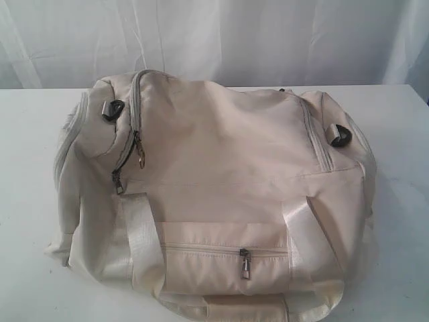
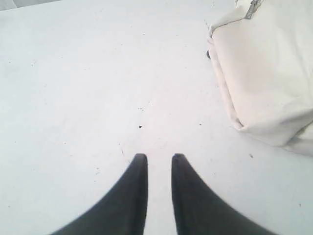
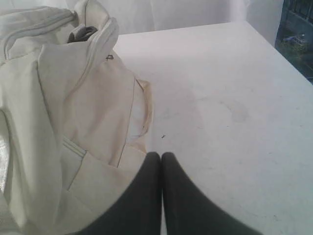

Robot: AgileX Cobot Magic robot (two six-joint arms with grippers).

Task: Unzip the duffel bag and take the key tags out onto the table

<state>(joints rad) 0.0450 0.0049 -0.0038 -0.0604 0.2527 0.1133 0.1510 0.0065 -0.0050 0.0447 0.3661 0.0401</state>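
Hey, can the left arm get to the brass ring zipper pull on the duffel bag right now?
Probably yes. The brass ring pull lies exposed on the duffel bag near its left end, nothing covering it, and the left gripper is empty over bare table beside the bag.

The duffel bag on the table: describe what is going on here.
Nothing is being handled yet. The duffel bag lies on the table with its zips apparently closed, and no key tags show. The left gripper hovers slightly open over bare tabletop beside the bag; the right gripper, shut and empty, sits by the bag's other end.
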